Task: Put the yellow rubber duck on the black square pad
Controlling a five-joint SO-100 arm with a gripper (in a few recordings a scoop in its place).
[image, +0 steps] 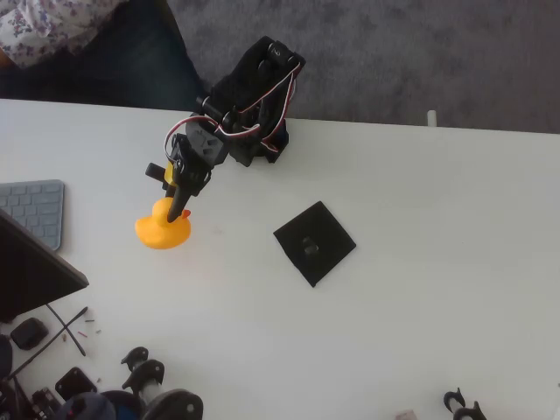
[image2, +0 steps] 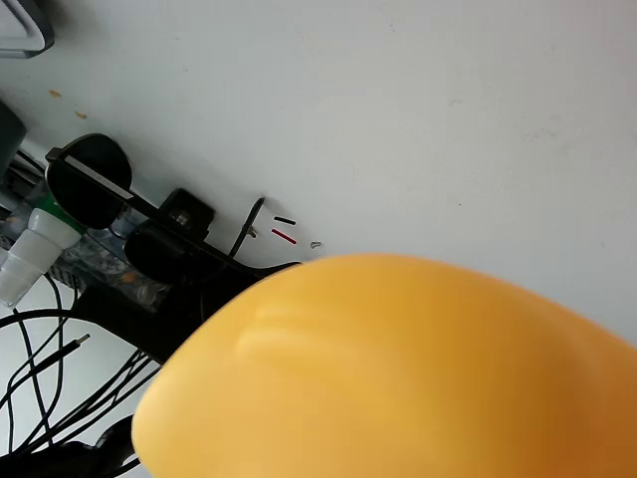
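held above the white table (image: 420,262), yellow rubber duck (image: 162,229) faces right.

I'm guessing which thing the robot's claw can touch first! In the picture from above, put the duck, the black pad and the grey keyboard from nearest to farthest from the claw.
From the gripper:
1. yellow rubber duck, right at it.
2. black square pad, to the right.
3. grey keyboard, left edge.

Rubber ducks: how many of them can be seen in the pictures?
1. The yellow rubber duck is held above the white table, left of the black square pad in the overhead view, at the gripper. It looms close in the wrist view.
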